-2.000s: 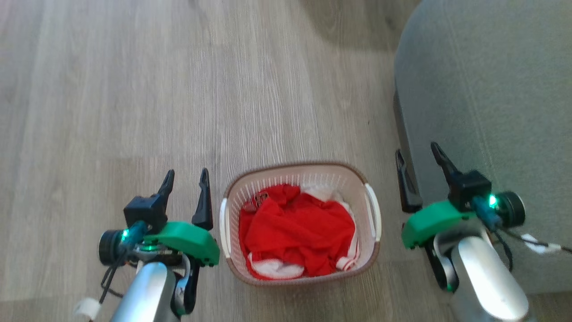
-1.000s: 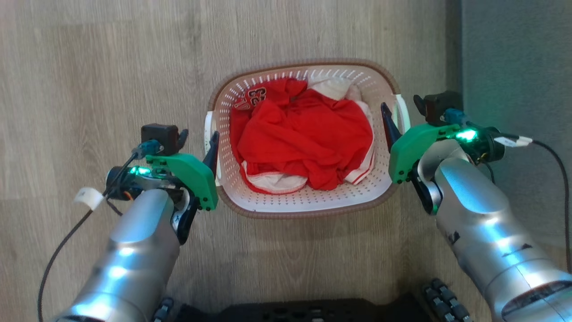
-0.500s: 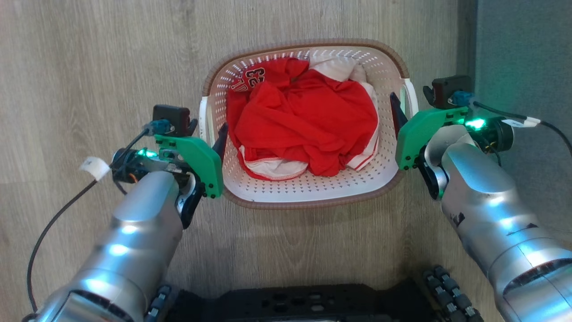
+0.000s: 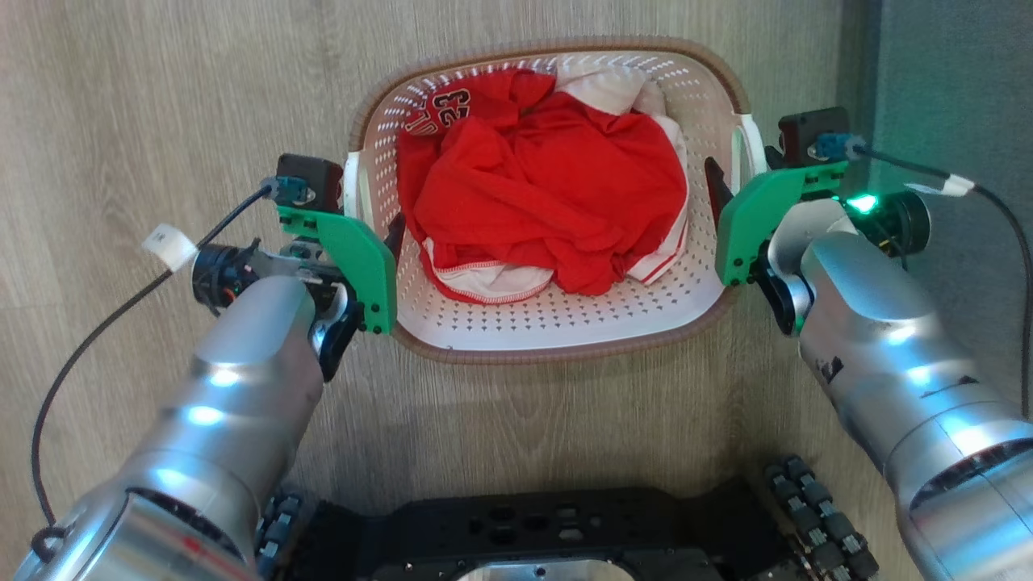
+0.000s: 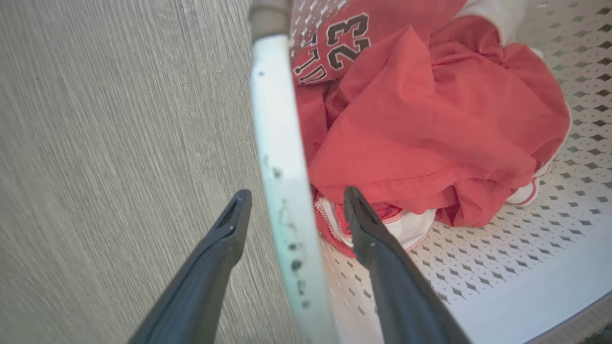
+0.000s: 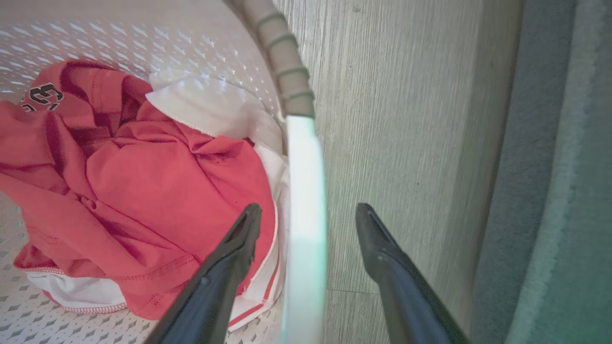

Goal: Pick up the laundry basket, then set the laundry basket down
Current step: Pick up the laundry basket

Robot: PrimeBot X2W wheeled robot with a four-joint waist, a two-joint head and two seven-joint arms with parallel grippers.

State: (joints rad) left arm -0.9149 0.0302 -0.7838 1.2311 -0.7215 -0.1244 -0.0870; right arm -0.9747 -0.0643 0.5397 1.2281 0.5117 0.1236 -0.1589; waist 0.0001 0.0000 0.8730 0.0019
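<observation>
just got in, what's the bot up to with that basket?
It's setting up a two-arm pickup. The laundry basket, holding red-and-white clothing, sits on the wood floor. The left gripper straddles the left handle, one finger inside the basket and one outside; the right gripper does the same at the right handle. Both are open, with gaps to the handles, so nothing is gripped yet.

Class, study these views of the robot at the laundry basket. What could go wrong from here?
The left gripper and right gripper are open astride the white handles of the laundry basket; uneven closing might tilt it on lifting. Each inner finger sits by the red jersey, so cloth could get pinched. The right arm's cable hangs near grey upholstery and may snag.
</observation>
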